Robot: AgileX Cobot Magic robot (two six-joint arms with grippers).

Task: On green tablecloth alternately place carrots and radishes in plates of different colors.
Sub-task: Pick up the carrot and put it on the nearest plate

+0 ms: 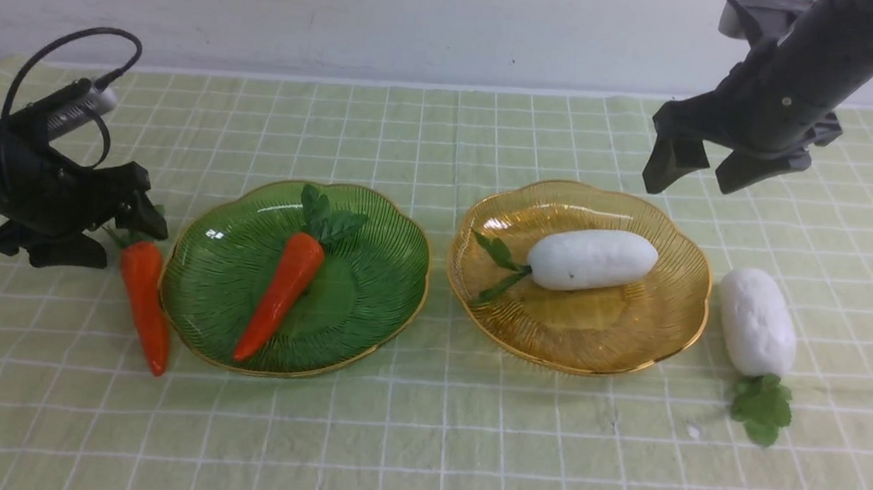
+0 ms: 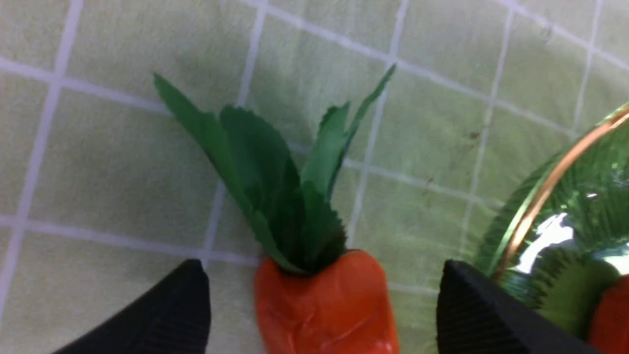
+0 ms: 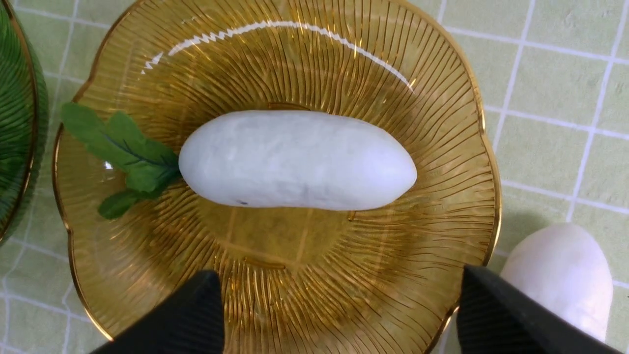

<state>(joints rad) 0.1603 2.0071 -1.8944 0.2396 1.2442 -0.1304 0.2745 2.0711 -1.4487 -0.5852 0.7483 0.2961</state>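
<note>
The left gripper is standing open at the leafy end of one carrot. Its fingers are straddling the carrot top, and in the left wrist view they appear clear of it on both sides. This carrot is lying on the green tablecloth, just beside the green plate. The second carrot is resting inside that plate.

The right gripper is hovering open and empty above the far edge of the yellow plate, which is holding one radish. The other radish is lying on the cloth just right of that plate.
</note>
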